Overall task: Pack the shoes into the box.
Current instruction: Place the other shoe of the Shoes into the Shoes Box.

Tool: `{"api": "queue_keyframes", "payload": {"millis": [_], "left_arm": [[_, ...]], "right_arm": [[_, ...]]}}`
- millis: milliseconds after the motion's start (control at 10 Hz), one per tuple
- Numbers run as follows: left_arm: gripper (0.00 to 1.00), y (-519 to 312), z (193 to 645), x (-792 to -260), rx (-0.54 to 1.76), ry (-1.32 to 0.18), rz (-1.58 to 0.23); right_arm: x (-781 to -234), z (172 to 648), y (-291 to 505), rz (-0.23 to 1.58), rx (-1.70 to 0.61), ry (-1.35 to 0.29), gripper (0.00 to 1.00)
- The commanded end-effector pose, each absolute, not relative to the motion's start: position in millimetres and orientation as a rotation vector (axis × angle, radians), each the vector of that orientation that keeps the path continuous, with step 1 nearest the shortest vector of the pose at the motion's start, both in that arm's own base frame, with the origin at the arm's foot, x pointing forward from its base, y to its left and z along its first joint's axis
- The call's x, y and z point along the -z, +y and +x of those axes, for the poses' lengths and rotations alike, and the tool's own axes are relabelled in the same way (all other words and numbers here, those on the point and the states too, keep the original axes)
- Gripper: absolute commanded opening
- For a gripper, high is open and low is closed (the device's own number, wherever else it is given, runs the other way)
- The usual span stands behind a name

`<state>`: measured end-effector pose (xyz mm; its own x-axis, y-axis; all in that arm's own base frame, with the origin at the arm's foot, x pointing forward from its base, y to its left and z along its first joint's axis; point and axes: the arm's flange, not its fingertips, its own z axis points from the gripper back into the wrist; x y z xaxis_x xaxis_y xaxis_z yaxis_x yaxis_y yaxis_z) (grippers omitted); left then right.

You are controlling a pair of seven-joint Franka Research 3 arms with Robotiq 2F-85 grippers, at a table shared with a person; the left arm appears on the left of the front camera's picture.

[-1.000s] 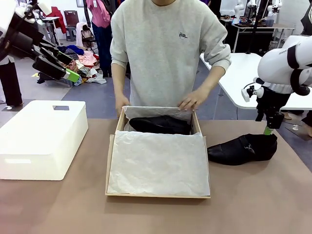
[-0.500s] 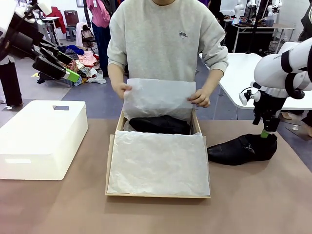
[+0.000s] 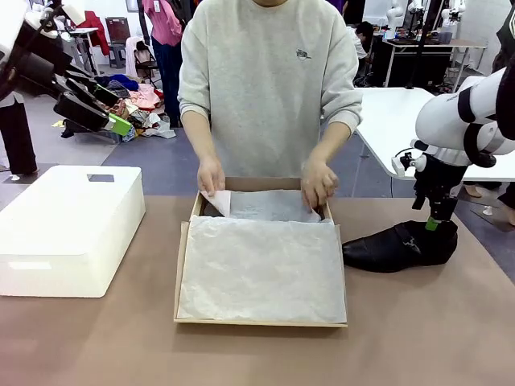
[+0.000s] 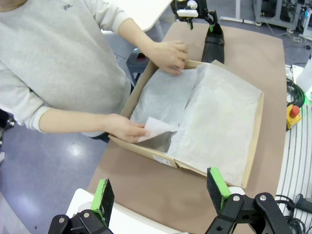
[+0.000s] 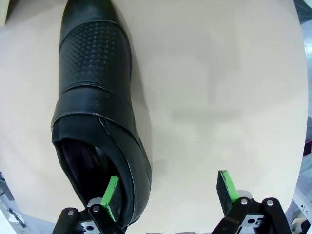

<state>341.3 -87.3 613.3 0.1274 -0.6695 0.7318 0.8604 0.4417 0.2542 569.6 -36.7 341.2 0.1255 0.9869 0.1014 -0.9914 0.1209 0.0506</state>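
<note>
Under the right gripper (image 5: 168, 195), jaws apart and gripping nothing, lies a smooth black leather dress shoe (image 5: 95, 107) with a textured toe panel. One green pad hangs at the rim of the heel opening, the other over bare brown table (image 5: 219, 87). The shoe sits off to that one finger's side, not centred between the jaws. Contact can't be told.

Likely reason: the gripper is lined up to pinch the heel collar, the one thin wall on the shoe that a two-finger grip can take.

Shoe's long axis runs straight ahead of the jaws, heel nearest them, toe farthest. In the front view the shoe lies sole-down on the table, toe toward the brown cardboard shoebox (image 3: 265, 183), heel under the gripper, just outside the box wall.

Ahead of the left gripper (image 4: 161, 192), jaws wide apart and holding nothing, the box sits well below, seen from above. This arm hangs high, beyond the white plastic bin (image 3: 68, 229), probably parked clear of the person's work.

White tissue paper (image 3: 261, 269) covers the box's open flap. One hand (image 3: 212, 175) and the other hand (image 3: 319, 183) press a tissue sheet down over the far compartment, likely to wrap the contents. What's under it is hidden.
</note>
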Motion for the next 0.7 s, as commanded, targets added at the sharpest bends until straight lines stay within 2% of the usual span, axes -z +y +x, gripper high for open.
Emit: {"api": "queue_keyframes", "payload": {"millis": [0, 500, 600], "left_arm": [[1.00, -86, 342, -612, 1.147, -0.908, -0.262], [1.00, -86, 342, -612, 1.147, -0.908, -0.262], [1.00, -86, 342, -612, 1.147, -0.908, -0.262]], "right_arm": [[-337, 578, -40, 0.149, -1.472, -0.074, 1.00], [-323, 583, -40, 0.202, -1.480, -0.023, 1.00], [-320, 583, -39, 0.209, -1.479, -0.008, 0.92]]}}
